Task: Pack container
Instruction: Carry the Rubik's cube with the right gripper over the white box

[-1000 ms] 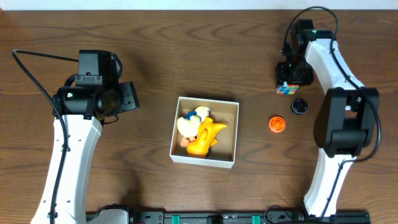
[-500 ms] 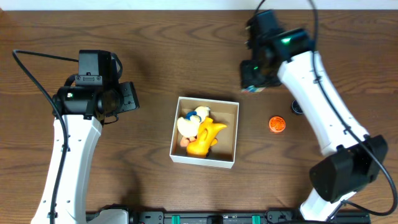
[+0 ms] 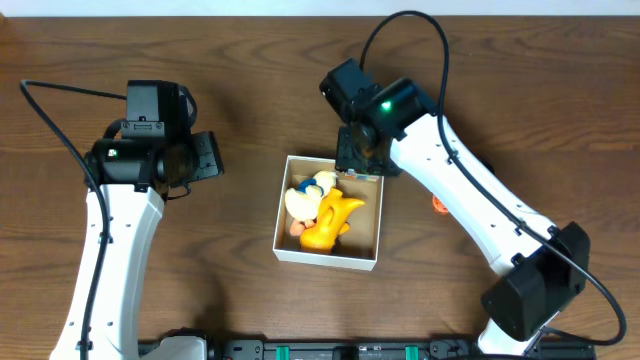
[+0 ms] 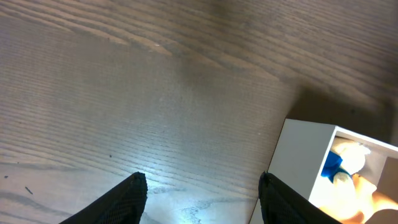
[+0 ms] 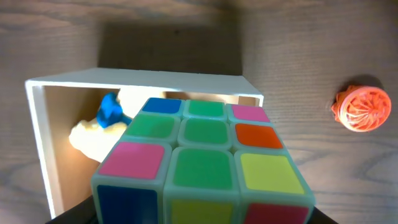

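The container, a square white-walled box with a brown inside, sits mid-table and holds a yellow duck and a white-and-blue toy. My right gripper hovers over the box's far wall, shut on a multicoloured puzzle cube that fills the right wrist view. Below the cube I see the container wall and the white-and-blue toy. My left gripper is open and empty above bare table left of the box. In the left wrist view, its fingers frame the wood, with the container at the right.
An orange ribbed disc lies right of the box, half hidden by my right arm. It also shows in the right wrist view. The wooden table runs to a pale far edge.
My right arm has swung left from the table's far right, carrying the puzzle cube to above the container's far wall. My left arm has not moved.
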Controlling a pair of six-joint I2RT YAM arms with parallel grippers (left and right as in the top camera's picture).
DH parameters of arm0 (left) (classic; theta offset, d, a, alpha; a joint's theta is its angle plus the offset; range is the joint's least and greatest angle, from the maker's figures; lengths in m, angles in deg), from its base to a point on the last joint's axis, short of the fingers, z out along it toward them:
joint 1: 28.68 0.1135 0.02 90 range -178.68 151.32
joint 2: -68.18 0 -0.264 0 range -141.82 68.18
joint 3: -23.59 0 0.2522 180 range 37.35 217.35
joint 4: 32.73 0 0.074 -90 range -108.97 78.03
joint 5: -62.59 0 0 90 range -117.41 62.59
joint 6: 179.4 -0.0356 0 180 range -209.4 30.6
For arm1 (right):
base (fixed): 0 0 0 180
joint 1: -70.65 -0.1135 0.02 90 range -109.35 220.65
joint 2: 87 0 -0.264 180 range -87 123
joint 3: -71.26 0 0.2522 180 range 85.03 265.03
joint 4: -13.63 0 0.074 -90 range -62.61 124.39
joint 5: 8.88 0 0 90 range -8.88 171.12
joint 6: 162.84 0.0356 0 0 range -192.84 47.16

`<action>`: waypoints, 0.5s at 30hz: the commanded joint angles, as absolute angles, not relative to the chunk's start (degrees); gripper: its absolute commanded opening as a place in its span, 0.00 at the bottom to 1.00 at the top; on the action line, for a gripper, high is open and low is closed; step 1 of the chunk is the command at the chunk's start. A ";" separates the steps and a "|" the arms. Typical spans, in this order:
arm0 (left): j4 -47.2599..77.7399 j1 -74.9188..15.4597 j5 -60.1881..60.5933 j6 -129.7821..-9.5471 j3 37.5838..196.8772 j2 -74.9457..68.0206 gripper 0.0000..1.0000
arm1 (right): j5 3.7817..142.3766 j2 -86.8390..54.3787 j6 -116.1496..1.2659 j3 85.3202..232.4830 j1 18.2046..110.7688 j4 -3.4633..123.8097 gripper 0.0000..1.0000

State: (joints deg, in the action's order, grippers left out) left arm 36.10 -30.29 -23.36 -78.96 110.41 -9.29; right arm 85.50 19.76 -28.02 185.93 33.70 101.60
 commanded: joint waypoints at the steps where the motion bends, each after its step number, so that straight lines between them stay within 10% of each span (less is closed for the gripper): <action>1: 36.23 -30.20 -24.04 -79.51 111.46 -9.29 0.60 | 87.12 20.15 -25.27 182.67 33.55 100.29 0.02; 15: 36.54 -30.20 -24.04 -79.51 111.46 -9.29 0.60 | 84.22 20.28 -28.35 176.53 33.68 94.83 0.03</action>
State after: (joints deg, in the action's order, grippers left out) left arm 36.32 -30.29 -23.36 -78.94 110.41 -9.29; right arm 84.13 19.89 -27.89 177.16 33.72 95.02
